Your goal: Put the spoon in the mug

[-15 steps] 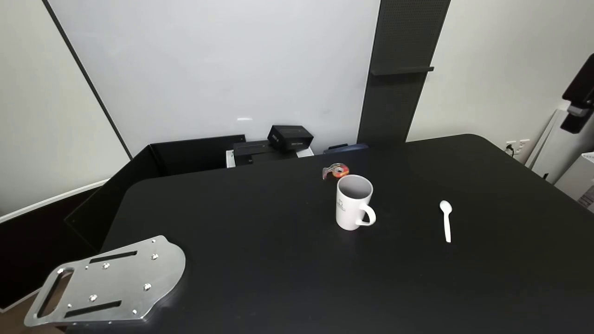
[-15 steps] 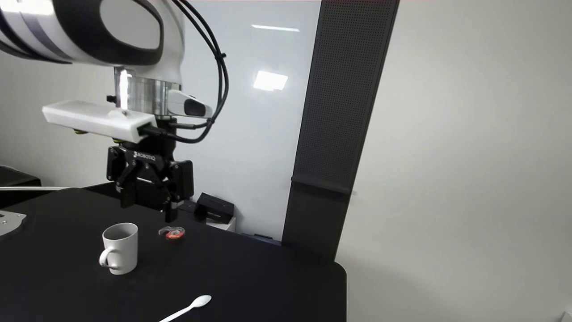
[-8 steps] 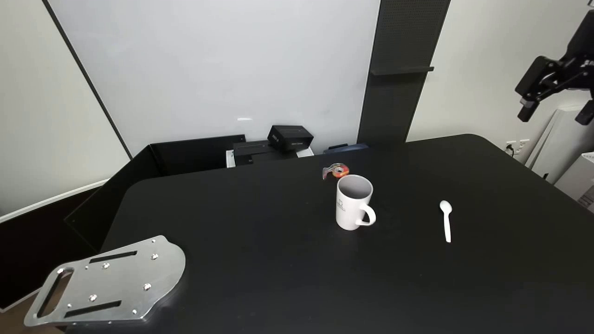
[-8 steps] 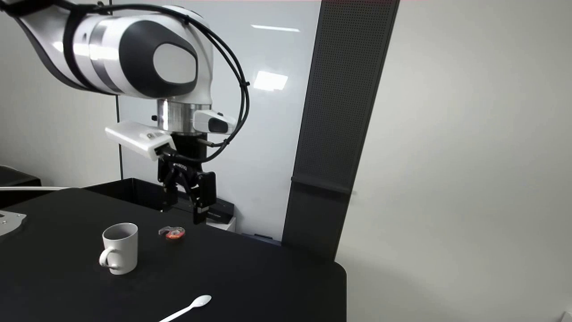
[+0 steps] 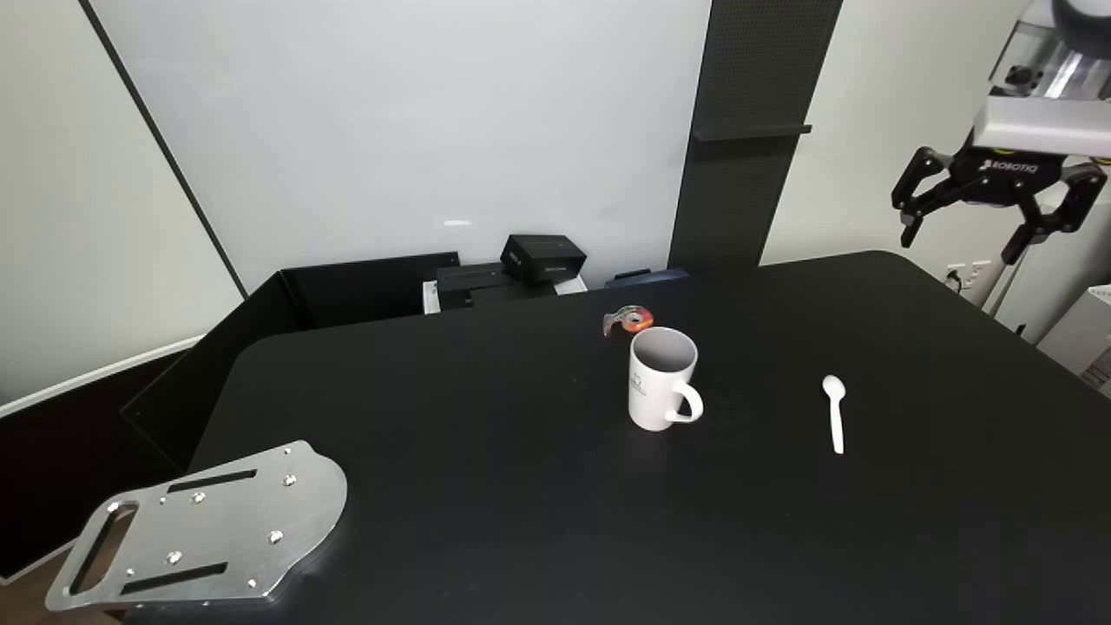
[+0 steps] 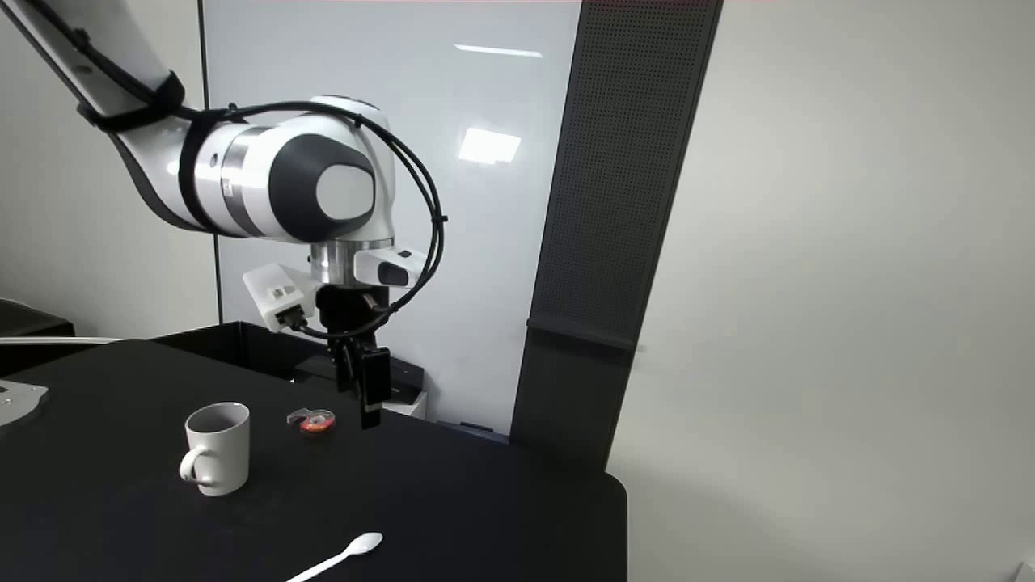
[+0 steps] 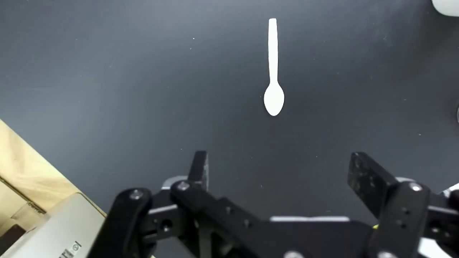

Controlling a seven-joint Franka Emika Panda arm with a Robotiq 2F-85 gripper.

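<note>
The slim white spoon (image 5: 834, 415) lies flat on the black table, right of the mug. It also shows in an exterior view (image 6: 359, 546), its handle end cut by the lower edge, and in the wrist view (image 7: 274, 96), bowl towards the gripper. The white mug (image 5: 653, 388) stands upright with its handle towards the spoon side; it shows in an exterior view (image 6: 229, 459) too. A white curved piece at the wrist view's top right corner looks like the mug (image 7: 447, 6). My gripper (image 5: 960, 244) is open and empty, high above the table; the wrist view shows its fingers wide apart (image 7: 279, 159).
A small reddish tape dispenser (image 5: 637, 320) lies just behind the mug. A grey metal plate (image 5: 217, 521) sits at the table's left edge. Black boxes (image 5: 544, 258) are beyond the back edge. A white box (image 7: 71, 229) is below the table edge in the wrist view.
The arm has come down and moved further into view, leftward in one exterior view and rightward in another. The wrist has turned. Spoon and mug have not moved.
</note>
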